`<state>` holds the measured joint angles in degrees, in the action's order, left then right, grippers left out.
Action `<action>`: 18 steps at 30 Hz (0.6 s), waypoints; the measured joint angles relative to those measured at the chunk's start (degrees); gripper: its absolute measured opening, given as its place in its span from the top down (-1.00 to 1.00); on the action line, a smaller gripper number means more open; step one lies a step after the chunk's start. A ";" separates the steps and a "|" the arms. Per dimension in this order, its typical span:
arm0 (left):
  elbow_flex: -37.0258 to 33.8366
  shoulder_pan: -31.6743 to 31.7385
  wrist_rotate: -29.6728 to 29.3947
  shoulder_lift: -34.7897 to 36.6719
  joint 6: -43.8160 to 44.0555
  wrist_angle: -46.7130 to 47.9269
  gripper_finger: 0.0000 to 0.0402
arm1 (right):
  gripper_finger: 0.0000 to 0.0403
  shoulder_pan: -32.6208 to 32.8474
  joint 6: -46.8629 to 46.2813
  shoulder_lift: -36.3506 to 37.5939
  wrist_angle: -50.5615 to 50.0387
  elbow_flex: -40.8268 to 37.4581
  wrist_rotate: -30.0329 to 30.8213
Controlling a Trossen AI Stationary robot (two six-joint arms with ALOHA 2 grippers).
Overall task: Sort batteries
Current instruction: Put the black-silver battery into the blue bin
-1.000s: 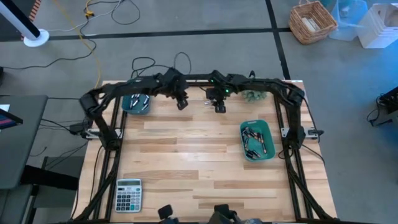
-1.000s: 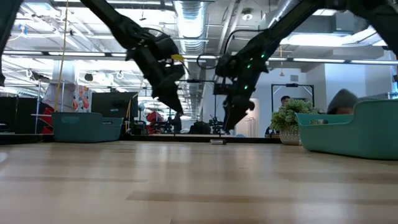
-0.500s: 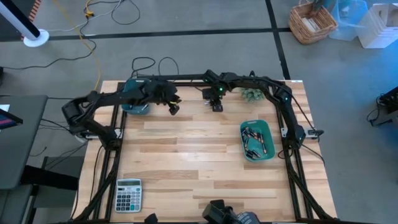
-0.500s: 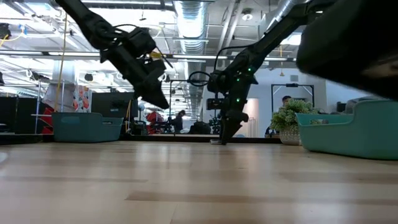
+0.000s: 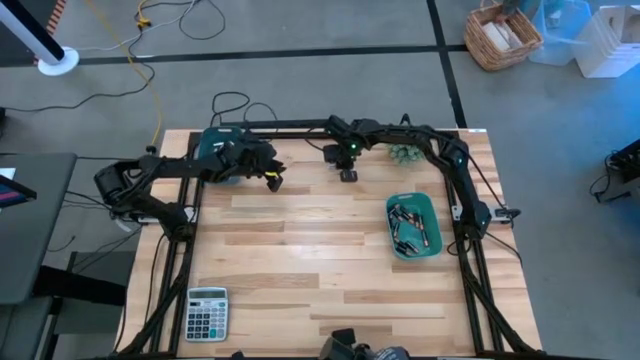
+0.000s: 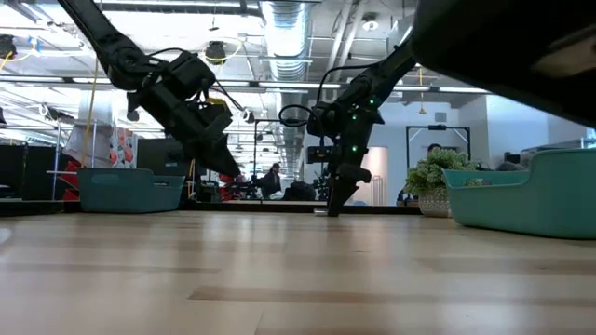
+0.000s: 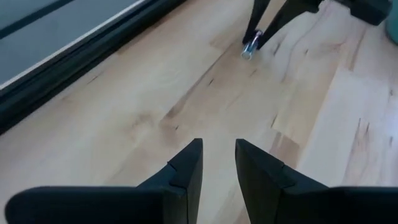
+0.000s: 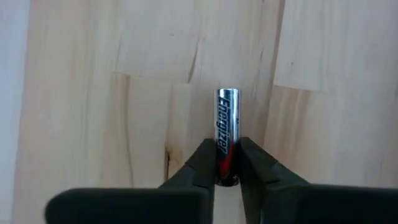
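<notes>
A silver and black AA battery [image 8: 226, 135] is lying on the wooden table [image 5: 300, 260] near its far edge, and the right gripper [image 8: 226, 163] is pinching it between its fingertips; "Energizer" is reading along its side. In the left wrist view the same battery [image 7: 250, 47] is showing as a small silver cylinder. The left gripper [image 7: 217, 163] is hovering nearby with its fingers slightly spread and nothing between them. A teal bin [image 5: 414, 226] on the right side is holding a heap of batteries [image 5: 410, 228], and another teal bin [image 5: 218, 163] is sitting at the far left. A calculator [image 5: 207, 313] is resting at the near left.
</notes>
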<state>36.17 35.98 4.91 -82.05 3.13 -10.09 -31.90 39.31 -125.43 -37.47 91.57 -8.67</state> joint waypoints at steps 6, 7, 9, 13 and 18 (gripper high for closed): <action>-3.13 -0.27 3.04 -0.13 1.48 -6.20 0.56 | 0.82 1.41 -0.14 0.00 -0.25 0.00 0.36; -3.47 -0.34 3.21 -0.34 1.49 -7.22 0.56 | 0.82 1.63 -0.21 0.00 -0.55 0.00 0.36; -4.18 -0.49 3.98 -0.42 1.74 -8.48 0.55 | 0.83 1.97 -0.22 0.00 -0.89 0.00 0.48; -5.63 -1.22 7.03 -0.42 2.11 -12.88 0.49 | 0.84 2.45 -0.22 0.31 -1.38 -0.02 1.30; -6.54 -1.79 7.89 -0.42 2.24 -15.65 0.43 | 0.84 2.98 -0.31 1.75 -2.18 -0.29 1.29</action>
<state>29.63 34.20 12.80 -82.48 5.36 -25.74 -28.92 39.00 -123.68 -39.65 91.28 -7.38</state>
